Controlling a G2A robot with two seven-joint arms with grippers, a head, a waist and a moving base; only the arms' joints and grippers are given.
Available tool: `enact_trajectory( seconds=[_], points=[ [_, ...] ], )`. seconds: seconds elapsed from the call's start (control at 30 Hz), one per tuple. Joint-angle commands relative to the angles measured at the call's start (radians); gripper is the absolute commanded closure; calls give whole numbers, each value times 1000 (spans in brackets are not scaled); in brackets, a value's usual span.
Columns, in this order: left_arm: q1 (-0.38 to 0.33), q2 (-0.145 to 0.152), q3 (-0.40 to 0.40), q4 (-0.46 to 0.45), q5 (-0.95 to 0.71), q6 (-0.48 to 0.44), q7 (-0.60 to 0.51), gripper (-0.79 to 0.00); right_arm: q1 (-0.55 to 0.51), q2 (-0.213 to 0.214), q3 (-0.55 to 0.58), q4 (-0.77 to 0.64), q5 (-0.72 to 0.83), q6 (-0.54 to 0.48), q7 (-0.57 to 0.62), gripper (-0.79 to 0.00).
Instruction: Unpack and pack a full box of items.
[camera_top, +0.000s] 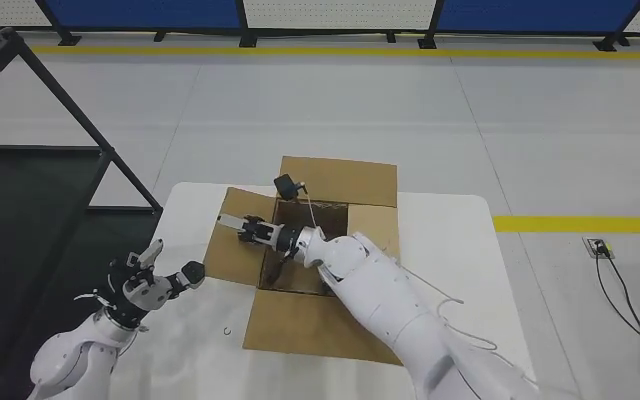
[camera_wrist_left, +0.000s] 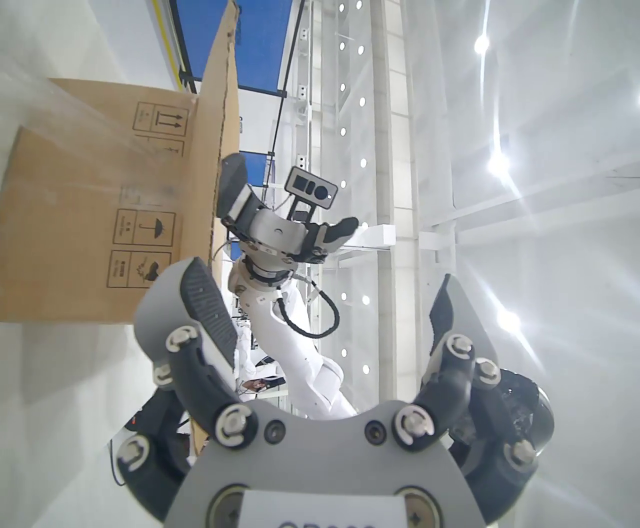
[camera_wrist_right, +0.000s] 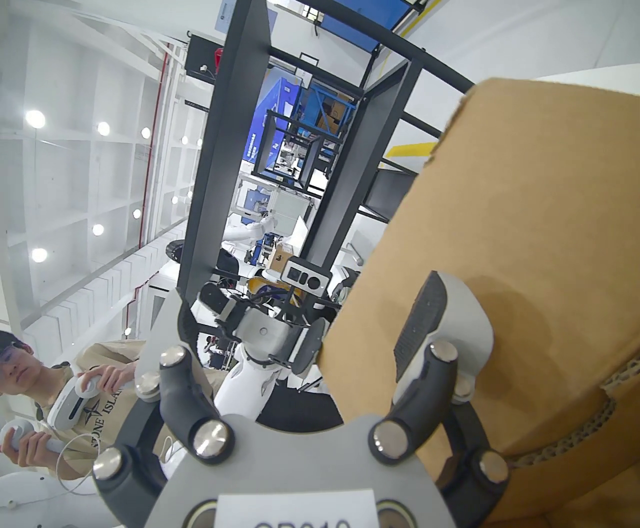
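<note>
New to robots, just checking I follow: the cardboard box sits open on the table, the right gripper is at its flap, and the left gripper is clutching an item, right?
Not quite: the left gripper is open and holds nothing, as the left wrist view shows. The rest is as you say.

The right arm's jaws stand spread wide, one lying close over the brown cardboard box flap (camera_wrist_right: 525, 225).
</note>
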Motion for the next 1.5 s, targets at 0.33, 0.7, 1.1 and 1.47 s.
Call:
enact_trajectory(
  seconds=[0.33, 0.7, 1.1, 1.47],
  points=[
    [-37, 0, 37, 52, 43, 2, 22, -785, -7, 53, 68, -18, -37, -239, 38, -785],
    [-61, 1, 68, 102, 96, -8, 46, -785, -56, 143, 156, -80, -67, -291, 61, -785],
    [-63, 3, 76, 112, 109, -8, 45, -785, -146, 234, 257, -265, -129, -216, 79, -785],
    [-63, 6, 78, 114, 117, -5, 52, -785, -247, 296, 352, -455, -180, -106, 100, -785]
  ],
)
